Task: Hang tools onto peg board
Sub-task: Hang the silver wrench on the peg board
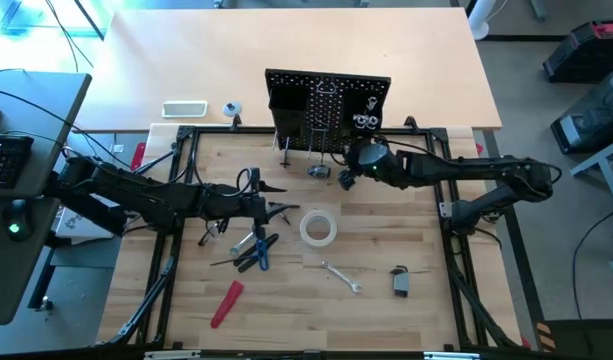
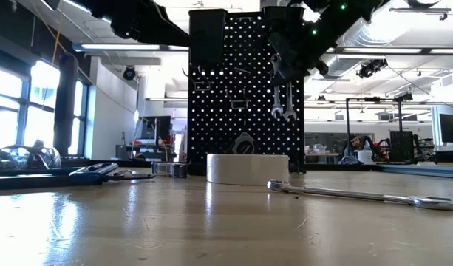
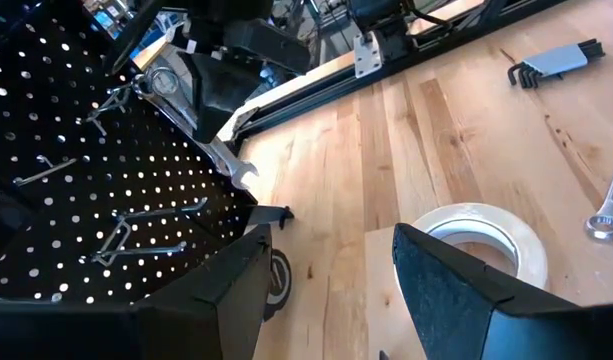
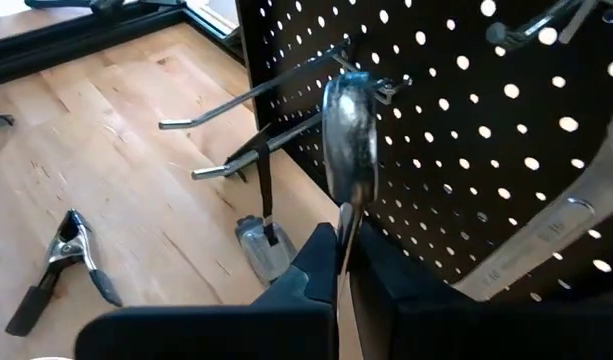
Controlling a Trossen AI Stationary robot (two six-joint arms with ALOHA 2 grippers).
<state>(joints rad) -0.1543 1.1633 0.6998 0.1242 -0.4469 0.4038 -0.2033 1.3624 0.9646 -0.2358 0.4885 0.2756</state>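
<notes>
Wooden desk [image 1: 386, 240], peg board [image 1: 326, 100] at twelve o'clock: my right hand [image 4: 338, 262] pinches a silver wrench [image 4: 348, 130] at a hook [image 4: 251, 95]; I'd thread its ring squarely before letting go; left hand [image 3: 331, 290] spread near tape roll [image 1: 318, 227].

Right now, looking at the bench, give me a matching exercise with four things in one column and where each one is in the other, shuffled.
Things:
1. white tape roll
2. red-handled tool
3. right gripper
4. hex key set

Places:
A. near the table's front left
B. at the peg board, shut on a wrench
C. mid-table, beside the open left gripper
D. on the table's right, near the front

Pairs: 1-C, 2-A, 3-B, 4-D
</notes>
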